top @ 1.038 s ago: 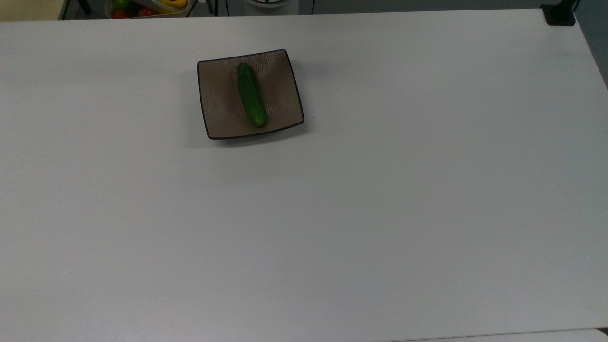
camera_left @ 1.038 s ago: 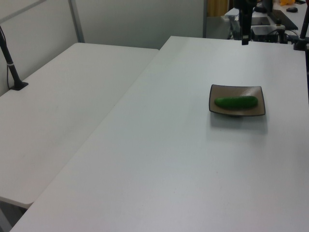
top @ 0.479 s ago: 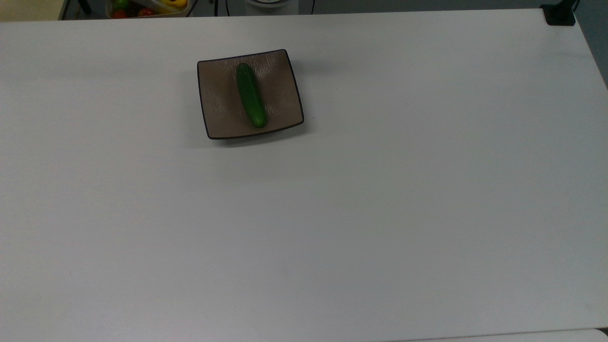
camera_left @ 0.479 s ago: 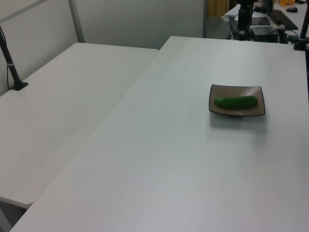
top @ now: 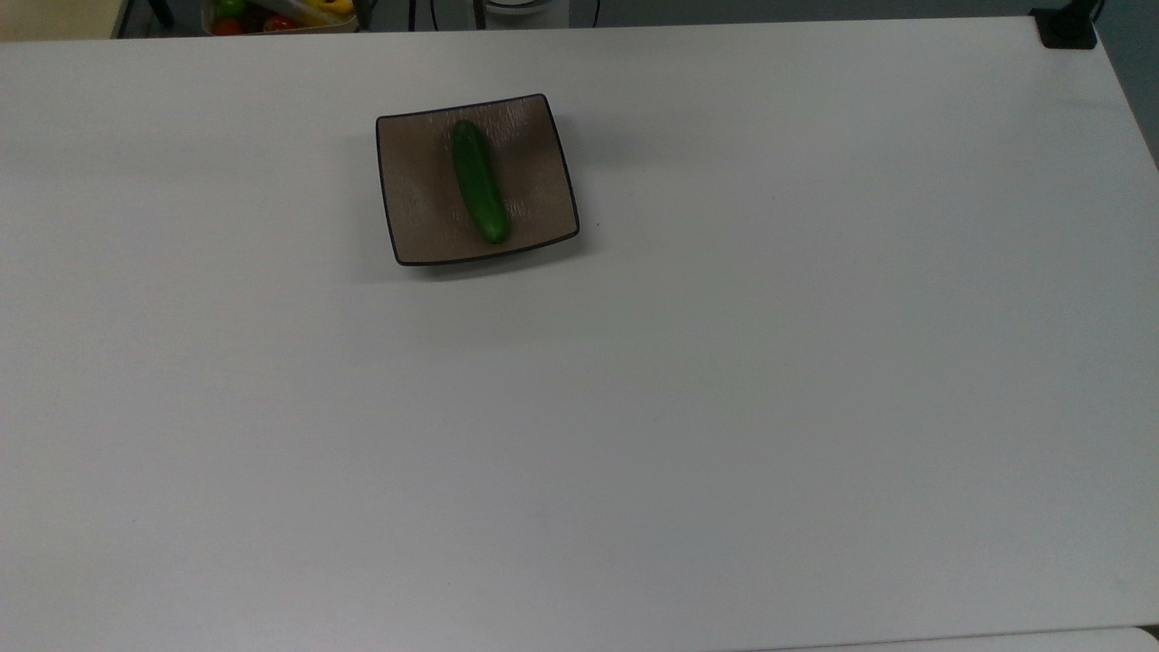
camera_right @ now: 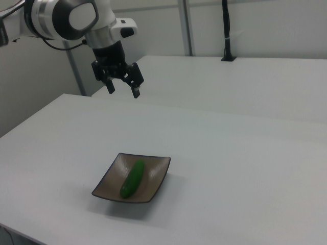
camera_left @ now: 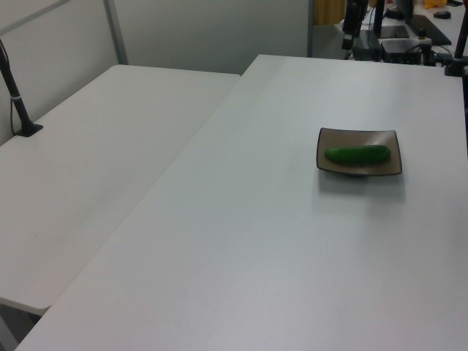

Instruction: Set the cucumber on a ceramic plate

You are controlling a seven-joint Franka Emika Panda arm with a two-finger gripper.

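Cucumber (camera_right: 133,178) lay flat along the middle of the plate (camera_right: 153,189) on the desk (top: 724,362), claw (camera_right: 122,84) empty, fingers apart, high and well clear (placement looked finished; only retreat seemed left).

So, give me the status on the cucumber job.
Done: the cucumber lies flat inside the plate, wholly within its rim, with nothing touching it. In hand: nothing. The tool hangs open and empty in the air, up and off toward the right view's left of the plate. Left: nothing on the placing itself that I can see; at most the arm parks clear.
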